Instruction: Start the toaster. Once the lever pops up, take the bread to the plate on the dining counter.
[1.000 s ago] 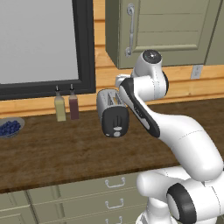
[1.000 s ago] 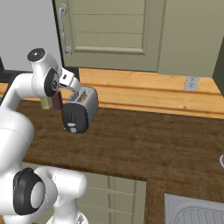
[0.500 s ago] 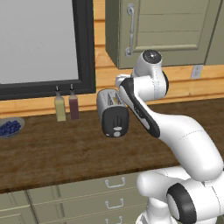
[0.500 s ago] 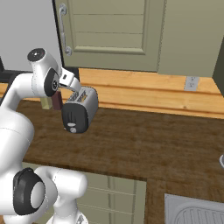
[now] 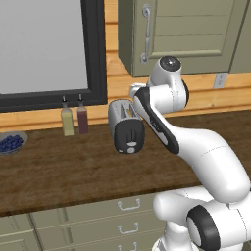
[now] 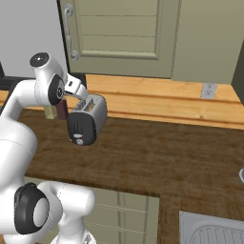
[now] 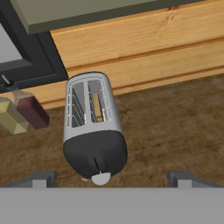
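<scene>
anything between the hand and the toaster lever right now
Nothing visible does. In the hand view the open hand hangs just above the black end of the toaster, and its lever sits in the free gap between the two fingertips. The two bottles stand off to one side, clear of the path.

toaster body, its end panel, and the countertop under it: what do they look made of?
Toaster: body looks like brushed or satin metal, silver-grey with soft highlights along the slot edges. End panel: probably matte black plastic, no shine. Countertop: dark brown wood, visible grain streaks, low sheen. All rendered, so judged by look only.
</scene>
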Available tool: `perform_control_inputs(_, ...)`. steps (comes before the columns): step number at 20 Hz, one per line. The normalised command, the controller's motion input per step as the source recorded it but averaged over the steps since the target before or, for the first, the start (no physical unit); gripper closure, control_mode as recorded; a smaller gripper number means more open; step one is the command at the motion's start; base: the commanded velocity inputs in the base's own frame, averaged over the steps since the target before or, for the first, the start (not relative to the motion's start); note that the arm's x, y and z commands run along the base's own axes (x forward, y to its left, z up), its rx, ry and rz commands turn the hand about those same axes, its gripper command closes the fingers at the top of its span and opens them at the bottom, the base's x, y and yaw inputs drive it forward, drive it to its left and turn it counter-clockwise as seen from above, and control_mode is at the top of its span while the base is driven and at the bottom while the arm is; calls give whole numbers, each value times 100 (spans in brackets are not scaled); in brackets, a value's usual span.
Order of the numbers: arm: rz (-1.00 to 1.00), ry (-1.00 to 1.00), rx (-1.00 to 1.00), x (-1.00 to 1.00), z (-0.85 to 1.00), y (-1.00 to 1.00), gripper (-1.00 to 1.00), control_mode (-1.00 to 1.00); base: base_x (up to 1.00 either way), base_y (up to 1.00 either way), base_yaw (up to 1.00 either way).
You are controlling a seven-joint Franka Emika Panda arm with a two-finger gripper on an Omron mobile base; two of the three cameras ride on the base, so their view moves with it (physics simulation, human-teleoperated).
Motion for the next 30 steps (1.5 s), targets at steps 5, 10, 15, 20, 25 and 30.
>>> perform_control_inputs(5, 0, 0, 0, 0, 0, 0, -100, -100, 0, 0, 0)
perform_control_inputs(10, 0, 0, 0, 0, 0, 0, -100, -100, 0, 0, 0)
perform_control_inputs(15, 0, 0, 0, 0, 0, 0, -100, -100, 0, 0, 0)
perform_control_inputs(20, 0, 0, 0, 0, 0, 0, -100, -100, 0, 0, 0)
perform_control_inputs(25, 0, 0, 0, 0, 0, 0, -100, -100, 0, 0, 0)
perform_control_inputs(30, 0, 0, 0, 0, 0, 0, -100, -100, 0, 0, 0)
